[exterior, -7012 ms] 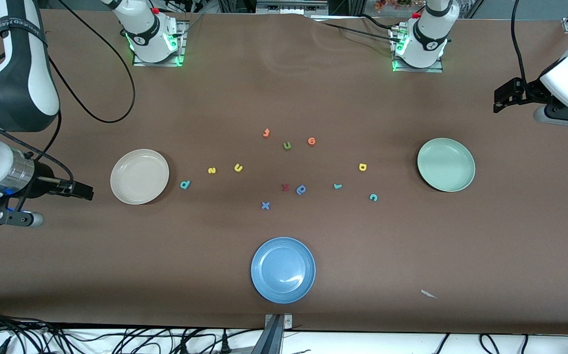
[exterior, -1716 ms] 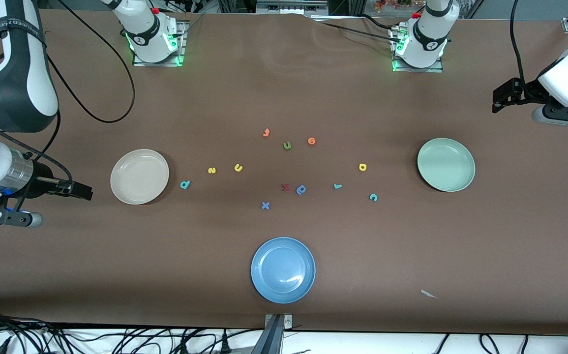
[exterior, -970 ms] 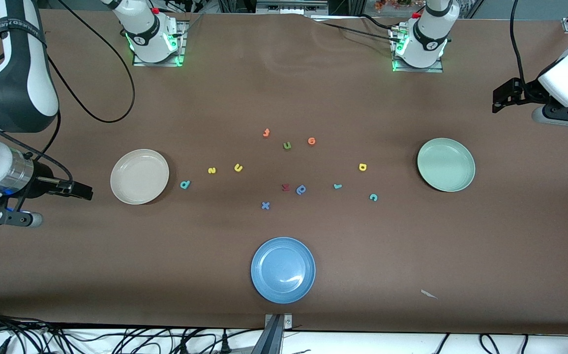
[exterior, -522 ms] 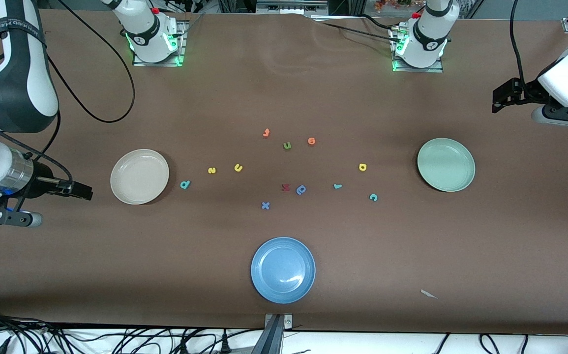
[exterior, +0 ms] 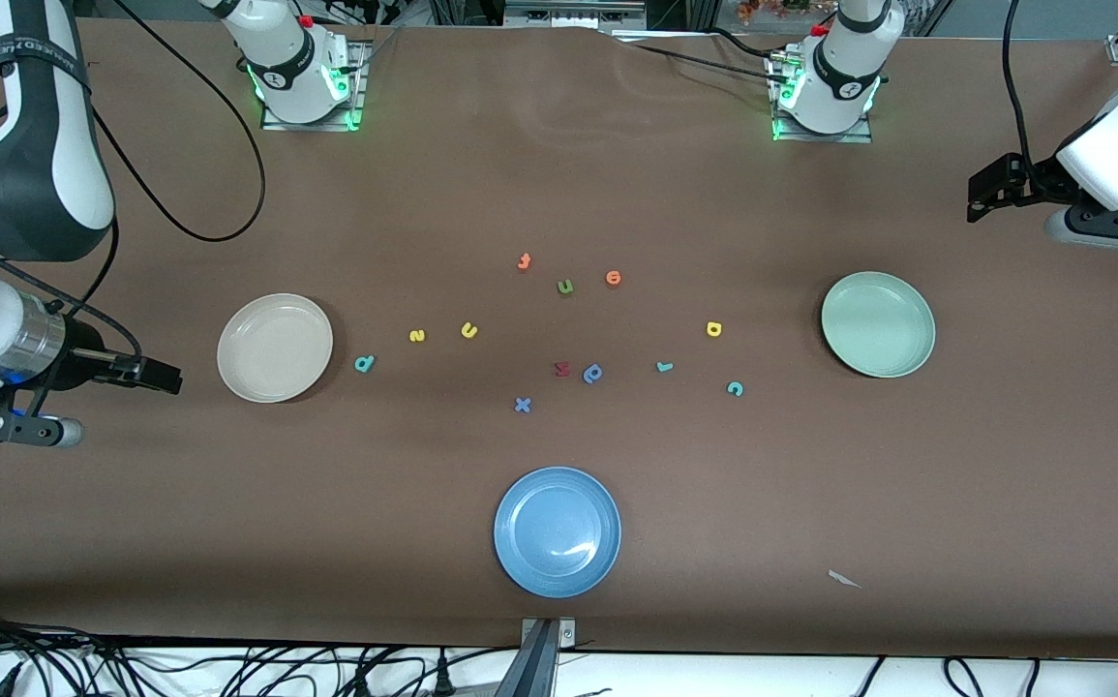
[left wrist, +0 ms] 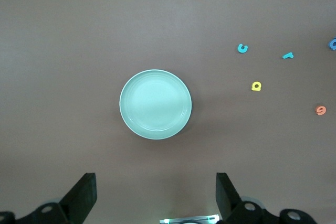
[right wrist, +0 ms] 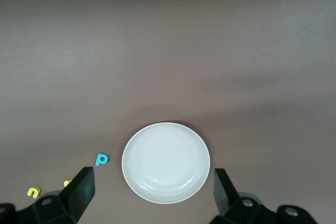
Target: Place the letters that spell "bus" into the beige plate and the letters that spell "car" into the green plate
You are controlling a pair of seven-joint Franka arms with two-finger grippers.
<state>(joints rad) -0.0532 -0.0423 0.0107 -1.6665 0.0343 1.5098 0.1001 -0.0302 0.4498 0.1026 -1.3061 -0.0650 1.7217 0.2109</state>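
Note:
The beige plate (exterior: 274, 348) (right wrist: 166, 162) lies empty toward the right arm's end of the table. Beside it are the teal "b" (exterior: 364, 363) (right wrist: 101, 159), yellow "s" (exterior: 416, 335) and yellow "u" (exterior: 468, 330) (right wrist: 33, 191). The green plate (exterior: 877, 323) (left wrist: 155, 104) lies empty toward the left arm's end. Near it are the yellow "a" (exterior: 713, 329) (left wrist: 255, 86), teal "r" (exterior: 664, 366) (left wrist: 287, 55) and teal "c" (exterior: 735, 388) (left wrist: 242, 48). My right gripper (exterior: 166, 378) (right wrist: 152, 174) hangs open high above the beige plate. My left gripper (exterior: 982, 198) (left wrist: 155, 177) hangs open high by the green plate. Neither holds anything.
Mid-table lie an orange "t" (exterior: 524, 261), a green "u" (exterior: 565, 286), an orange "e" (exterior: 613, 278), a red "m" (exterior: 562, 369), a blue "p" shape (exterior: 593, 373) and a blue "x" (exterior: 522, 405). An empty blue plate (exterior: 557, 531) sits nearest the front camera.

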